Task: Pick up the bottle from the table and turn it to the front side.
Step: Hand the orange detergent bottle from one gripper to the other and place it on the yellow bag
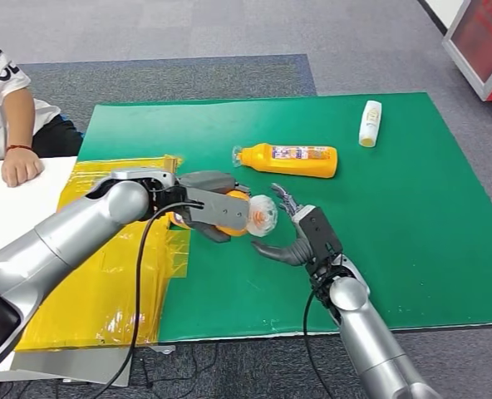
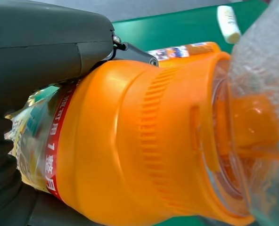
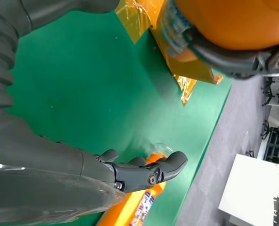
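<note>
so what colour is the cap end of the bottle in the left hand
Orange under a clear cover, best in the left wrist view: bottle, left hand.

Green mat [image 1: 381, 249] covers the table, with a crinkled yellow plastic sheet [image 1: 99, 291] overlapping its left edge. Second orange bottle [image 1: 293, 160] lies on its side mid-mat, clear cap pointing left; small white bottle with yellow cap [image 1: 370, 123] lies near the far right corner, well apart from it. Person's hand [image 1: 21, 165] with a red wristband rests on a white surface [image 1: 17, 208] at far left; red-and-white cabinet [image 1: 482, 41] on grey carpet top right.
</note>
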Controlling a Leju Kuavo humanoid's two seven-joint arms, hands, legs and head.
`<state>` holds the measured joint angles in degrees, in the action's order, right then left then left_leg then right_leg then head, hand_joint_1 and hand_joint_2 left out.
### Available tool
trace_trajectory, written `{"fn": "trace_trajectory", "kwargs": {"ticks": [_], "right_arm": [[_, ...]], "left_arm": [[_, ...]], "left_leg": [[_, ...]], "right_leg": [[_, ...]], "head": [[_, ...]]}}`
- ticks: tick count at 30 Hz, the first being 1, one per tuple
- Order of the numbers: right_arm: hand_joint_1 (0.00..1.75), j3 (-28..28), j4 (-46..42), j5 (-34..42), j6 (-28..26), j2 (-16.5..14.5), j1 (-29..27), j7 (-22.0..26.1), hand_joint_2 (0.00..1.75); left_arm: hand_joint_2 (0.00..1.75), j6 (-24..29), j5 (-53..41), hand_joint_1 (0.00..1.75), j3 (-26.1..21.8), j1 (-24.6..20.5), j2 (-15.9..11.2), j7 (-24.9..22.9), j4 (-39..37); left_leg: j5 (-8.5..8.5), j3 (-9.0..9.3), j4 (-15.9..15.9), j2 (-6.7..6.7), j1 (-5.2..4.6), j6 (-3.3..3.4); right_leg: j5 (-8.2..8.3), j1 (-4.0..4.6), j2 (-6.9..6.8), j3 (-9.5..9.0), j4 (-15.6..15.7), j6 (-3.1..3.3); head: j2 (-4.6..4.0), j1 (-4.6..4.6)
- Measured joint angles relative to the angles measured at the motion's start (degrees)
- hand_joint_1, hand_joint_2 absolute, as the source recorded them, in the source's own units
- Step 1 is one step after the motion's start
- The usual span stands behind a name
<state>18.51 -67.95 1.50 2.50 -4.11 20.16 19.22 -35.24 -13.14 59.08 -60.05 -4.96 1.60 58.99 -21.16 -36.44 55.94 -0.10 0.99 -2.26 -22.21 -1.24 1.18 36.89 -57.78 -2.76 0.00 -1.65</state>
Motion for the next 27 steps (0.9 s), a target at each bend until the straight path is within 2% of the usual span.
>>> {"fn": "trace_trajectory", "kwargs": {"ticks": [8, 12, 21, 24, 27], "right_arm": [[0.00, 0.0, 0.6, -0.2, -1.1, -0.1, 1.3, 0.0, 1.75], [0.00, 0.0, 1.0, -0.4, -2.1, -0.1, 1.9, -0.1, 1.75], [0.00, 0.0, 1.7, -0.8, -2.8, -0.3, 2.4, -0.3, 1.75], [0.00, 0.0, 1.7, -1.2, -3.0, -0.3, 3.0, -0.5, 1.75], [0.00, 0.0, 1.9, -1.4, -3.1, -0.3, 3.6, -0.7, 1.75]], "left_arm": [[1.75, 0.4, 2.9, 1.75, 2.1, -1.5, -0.8, 0.2, -2.0], [1.75, 2.6, 1.8, 1.75, 4.4, -2.2, -1.1, -1.8, -3.9], [1.75, 3.4, -0.9, 1.75, 7.4, -4.1, 0.3, -6.2, -6.9], [1.75, 2.8, -0.2, 1.75, 8.0, -4.5, 0.8, -5.7, -8.4], [1.75, -0.6, 3.6, 1.75, 8.0, -5.0, 1.0, -3.4, -9.8]], "left_leg": [[0.00, 0.00, 0.0, 0.00, 0.00, 0.00], [0.00, 0.00, 0.0, -0.01, 0.00, 0.00], [0.01, 0.00, 0.0, -0.01, 0.00, -0.01], [0.01, 0.00, 0.0, -0.01, 0.00, -0.01], [0.01, -0.01, 0.0, -0.01, 0.00, -0.01]], "right_leg": [[0.00, 0.00, 0.00, 0.00, 0.0, 0.00], [0.00, -0.01, -0.01, 0.00, 0.0, 0.00], [0.00, 0.00, 0.00, 0.00, 0.0, 0.00], [0.01, 0.00, 0.00, 0.00, 0.0, 0.00], [0.01, 0.00, 0.00, -0.01, 0.0, -0.01]], "head": [[0.00, -0.01], [0.00, -0.01], [0.00, 0.00], [0.00, -0.01], [0.00, -0.01]]}}
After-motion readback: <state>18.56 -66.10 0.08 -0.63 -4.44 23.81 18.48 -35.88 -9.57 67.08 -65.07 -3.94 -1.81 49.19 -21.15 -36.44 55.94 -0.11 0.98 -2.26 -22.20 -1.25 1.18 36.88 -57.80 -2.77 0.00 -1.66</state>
